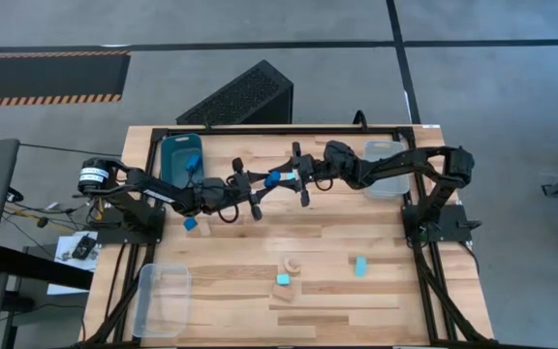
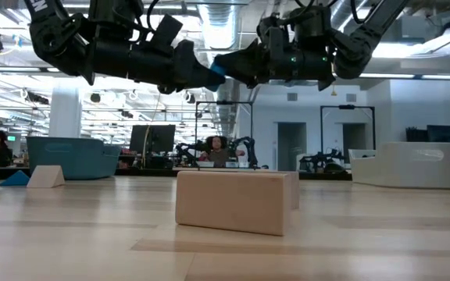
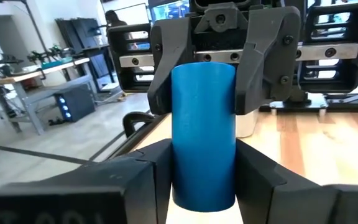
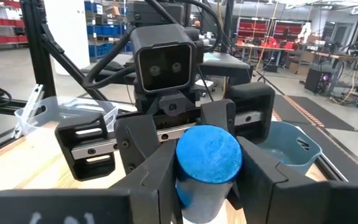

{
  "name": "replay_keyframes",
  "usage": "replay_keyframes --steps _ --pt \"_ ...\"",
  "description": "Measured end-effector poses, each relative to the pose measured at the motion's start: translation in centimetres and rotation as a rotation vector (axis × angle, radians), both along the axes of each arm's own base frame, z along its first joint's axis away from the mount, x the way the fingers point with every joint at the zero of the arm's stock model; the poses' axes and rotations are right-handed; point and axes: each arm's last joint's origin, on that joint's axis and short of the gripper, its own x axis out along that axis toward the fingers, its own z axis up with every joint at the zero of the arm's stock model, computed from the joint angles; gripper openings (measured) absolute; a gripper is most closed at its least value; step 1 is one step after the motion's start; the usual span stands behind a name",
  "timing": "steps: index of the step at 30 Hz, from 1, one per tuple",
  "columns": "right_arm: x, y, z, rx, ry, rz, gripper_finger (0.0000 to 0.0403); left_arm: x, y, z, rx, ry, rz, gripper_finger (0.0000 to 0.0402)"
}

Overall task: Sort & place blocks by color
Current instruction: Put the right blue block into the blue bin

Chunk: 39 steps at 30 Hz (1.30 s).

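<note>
A smooth blue cylinder block point(image 3: 202, 137) hangs above the table's far middle. Both the left gripper point(image 3: 202, 186) and right gripper point(image 4: 207, 180) clasp it, one at each end.

The wooden table point(image 1: 376, 291) sits inside a black metal frame point(image 1: 424, 281) on a grey floor. At its far left corner there is a teal bin point(image 1: 174, 155), and in the low view it shows as a dark tub point(image 2: 73, 156) off to the left. A clear plastic bin point(image 1: 384, 155) stands at the far right corner, and another clear bin point(image 1: 163, 301) stands at the near left corner. Behind the table lies a black perforated box point(image 1: 240, 95), tilted on the floor. Yellow-and-black hazard tape point(image 1: 46, 99) edges a dark mat at the upper left. Beyond the table, a person point(image 2: 217, 147) sits among desks and monitors.
</note>
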Motion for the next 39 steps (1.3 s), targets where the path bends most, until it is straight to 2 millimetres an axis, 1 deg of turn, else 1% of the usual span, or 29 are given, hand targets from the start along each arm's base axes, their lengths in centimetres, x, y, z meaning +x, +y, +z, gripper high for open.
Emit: replay_keyframes --steps 3,6,10,12,14,16,18,22,26,34,39 --pt "0.0 -0.2 -0.1 0.012 0.009 -0.045 0.0156 -0.3 -0.1 0.2 0.005 0.033 0.060 0.0111" --pt "-0.1 -0.6 0.0 0.026 0.031 -0.147 0.0176 -1.4 0.0 1.1 -0.004 0.101 0.178 0.0107" --pt "-0.6 -0.8 0.4 0.035 0.077 -0.220 0.0209 -4.7 0.6 3.0 -0.074 0.174 0.463 0.0108" --pt "-0.8 -0.7 0.7 0.034 0.078 -0.231 0.0222 -6.6 0.9 3.7 -0.137 0.189 0.540 0.0109" --pt "-1.0 -0.6 1.1 0.034 0.073 -0.237 0.0231 -8.7 1.5 4.0 -0.237 0.185 0.621 0.0108" --pt "-1.1 -0.7 1.4 0.036 0.067 -0.246 0.0234 -10.4 2.0 3.7 -0.336 0.181 0.712 0.0106" --pt "-1.1 -0.7 1.5 0.055 0.060 -0.249 0.0234 -11.9 2.5 3.0 -0.423 0.206 0.791 0.0106" --pt "-1.2 -0.9 1.5 0.093 0.064 -0.253 0.0233 -14.3 3.8 1.6 -0.549 0.293 0.965 0.0108" --pt "-1.2 -1.1 1.4 0.106 0.065 -0.261 0.0233 -15.2 5.5 1.3 -0.664 0.296 1.028 0.0108" --pt "-1.2 -1.2 1.3 0.137 0.071 -0.261 0.0233 -16.5 8.0 0.8 -0.710 0.377 1.094 0.0108" --pt "-1.2 -1.2 1.3 0.138 0.070 -0.260 0.0233 -16.4 9.3 -0.2 -0.745 0.442 1.083 0.0109"
